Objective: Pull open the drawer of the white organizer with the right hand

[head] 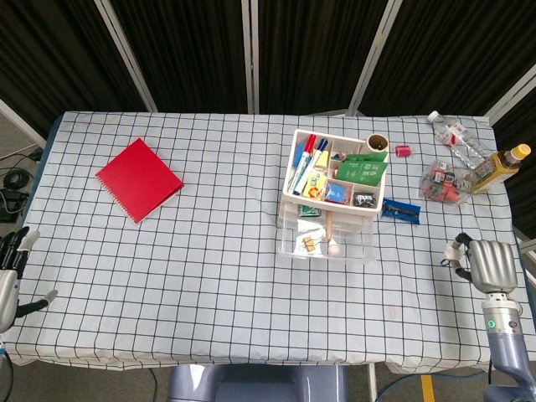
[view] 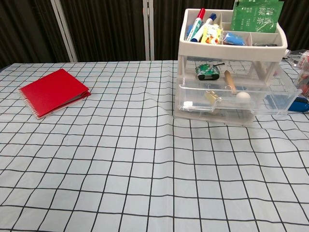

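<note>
Silver right robot hand (head: 483, 264) hovers well off the drawer (head: 327, 243).

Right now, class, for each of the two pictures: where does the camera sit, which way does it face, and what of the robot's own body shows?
Head view: high above the near table edge, looking steeply down on the checked tablecloth; the left hand shows at the left edge, the right hand at the lower right.
Chest view: well above the table top, facing at a downward slant across the table toward the dark curtain; no hand or arm shows.
Shared: the white organizer, its clear drawer pulled out, and the red notebook.
</note>
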`<move>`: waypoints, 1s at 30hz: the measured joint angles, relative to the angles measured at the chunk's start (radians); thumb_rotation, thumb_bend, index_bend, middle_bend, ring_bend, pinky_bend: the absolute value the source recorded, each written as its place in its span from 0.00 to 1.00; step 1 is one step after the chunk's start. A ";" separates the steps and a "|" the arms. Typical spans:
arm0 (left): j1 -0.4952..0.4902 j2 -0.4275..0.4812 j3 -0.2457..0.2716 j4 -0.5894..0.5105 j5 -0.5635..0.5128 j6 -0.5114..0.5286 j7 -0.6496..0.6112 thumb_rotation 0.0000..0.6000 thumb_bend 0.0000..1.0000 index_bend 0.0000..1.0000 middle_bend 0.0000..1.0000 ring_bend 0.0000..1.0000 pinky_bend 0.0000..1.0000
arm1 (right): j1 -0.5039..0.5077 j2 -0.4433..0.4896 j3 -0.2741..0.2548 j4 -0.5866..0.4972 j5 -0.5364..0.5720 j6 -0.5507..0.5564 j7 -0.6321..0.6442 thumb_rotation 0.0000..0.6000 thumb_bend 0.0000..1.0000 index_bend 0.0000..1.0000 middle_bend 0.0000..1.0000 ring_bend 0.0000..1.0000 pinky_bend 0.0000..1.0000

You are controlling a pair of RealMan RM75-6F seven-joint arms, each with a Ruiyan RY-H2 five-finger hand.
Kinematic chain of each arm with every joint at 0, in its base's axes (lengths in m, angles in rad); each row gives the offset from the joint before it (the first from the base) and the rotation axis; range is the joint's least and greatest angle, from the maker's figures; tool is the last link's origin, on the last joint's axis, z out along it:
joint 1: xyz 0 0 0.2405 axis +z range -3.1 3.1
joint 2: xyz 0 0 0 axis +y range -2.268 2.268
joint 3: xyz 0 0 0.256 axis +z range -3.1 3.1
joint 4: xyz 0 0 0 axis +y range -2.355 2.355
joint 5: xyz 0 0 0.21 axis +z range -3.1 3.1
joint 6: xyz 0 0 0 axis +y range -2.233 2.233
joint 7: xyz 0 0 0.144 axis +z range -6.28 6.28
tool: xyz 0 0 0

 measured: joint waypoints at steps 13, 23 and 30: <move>-0.004 -0.010 0.000 0.005 -0.003 -0.006 0.018 1.00 0.00 0.00 0.00 0.00 0.00 | -0.039 -0.059 0.019 0.110 -0.037 0.015 0.041 1.00 0.15 0.28 0.77 0.79 0.69; -0.025 -0.029 0.001 0.032 -0.019 -0.053 0.023 1.00 0.00 0.00 0.00 0.00 0.00 | -0.072 -0.044 0.036 0.075 -0.131 0.176 0.046 1.00 0.12 0.11 0.08 0.07 0.10; -0.037 -0.048 0.001 0.057 -0.041 -0.081 0.040 1.00 0.00 0.00 0.00 0.00 0.00 | -0.099 0.033 0.031 -0.050 -0.167 0.204 0.013 1.00 0.09 0.00 0.00 0.00 0.00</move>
